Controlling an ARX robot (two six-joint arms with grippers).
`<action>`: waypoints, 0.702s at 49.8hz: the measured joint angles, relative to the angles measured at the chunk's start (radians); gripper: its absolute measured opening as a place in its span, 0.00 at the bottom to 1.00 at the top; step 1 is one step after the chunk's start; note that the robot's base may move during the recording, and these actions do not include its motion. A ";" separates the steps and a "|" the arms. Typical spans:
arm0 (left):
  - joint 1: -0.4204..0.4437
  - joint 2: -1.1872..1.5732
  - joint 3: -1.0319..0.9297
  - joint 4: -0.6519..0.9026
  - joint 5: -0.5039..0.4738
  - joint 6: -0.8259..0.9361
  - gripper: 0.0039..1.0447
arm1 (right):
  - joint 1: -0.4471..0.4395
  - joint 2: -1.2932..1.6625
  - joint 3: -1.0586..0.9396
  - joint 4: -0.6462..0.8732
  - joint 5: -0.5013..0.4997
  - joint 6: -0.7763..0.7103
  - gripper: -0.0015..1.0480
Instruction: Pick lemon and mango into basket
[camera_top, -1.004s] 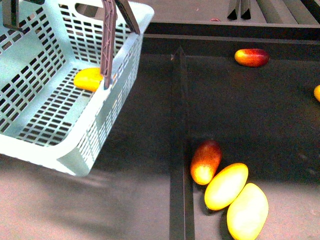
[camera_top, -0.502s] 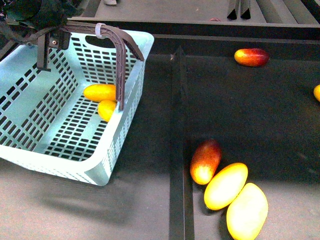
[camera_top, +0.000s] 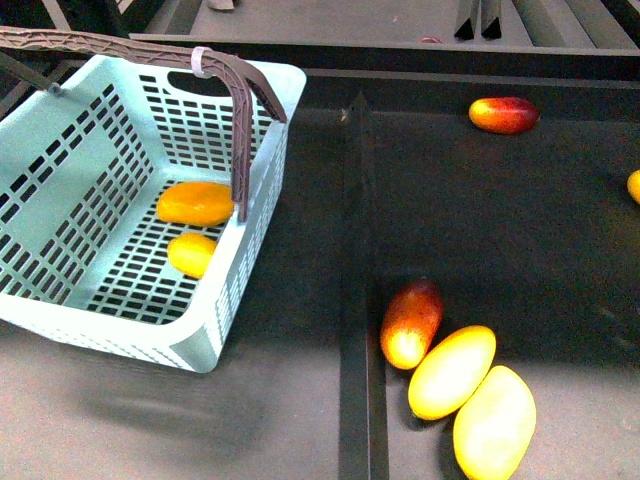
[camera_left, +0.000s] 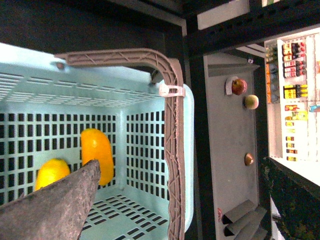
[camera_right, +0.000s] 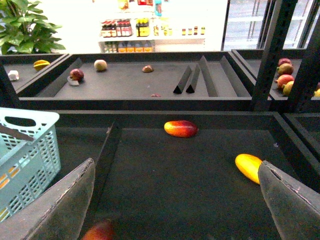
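The light teal basket (camera_top: 226, 297) stands at the left of the dark shelf, its brown handle (camera_top: 242, 130) with a white tie raised over it. Inside lie the golden mango (camera_top: 197, 203) and, just in front of it, the smaller yellow lemon (camera_top: 192, 253). Neither gripper shows in the front view. In the left wrist view my left gripper (camera_left: 182, 165) hangs open above the basket (camera_left: 150, 150), over its handle (camera_left: 174, 145), with the mango (camera_left: 97, 152) and lemon (camera_left: 51, 172) below. My right gripper (camera_right: 176, 165) is open over bare shelf, holding nothing.
A raised divider (camera_top: 357, 250) runs beside the basket. Right of it lie a red-blushed mango (camera_top: 411, 322), two pale yellow mangoes (camera_top: 452, 371) (camera_top: 494, 421), another red-blushed one (camera_top: 503, 114) at the back and a yellow fruit (camera_right: 248, 166) by my right finger.
The basket came down from a raised, tilted pose and now rests flat. My left gripper let go of the handle and left the front view. The mango and lemon shifted inside.
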 joint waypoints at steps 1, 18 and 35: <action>-0.004 -0.023 -0.001 -0.020 -0.008 0.003 0.94 | 0.000 0.000 0.000 0.000 0.000 0.000 0.92; 0.058 -0.238 -0.456 0.848 0.359 1.245 0.45 | 0.000 0.000 0.000 0.000 0.002 0.000 0.92; 0.117 -0.461 -0.692 0.864 0.418 1.519 0.03 | 0.000 0.000 0.000 0.000 0.002 0.000 0.92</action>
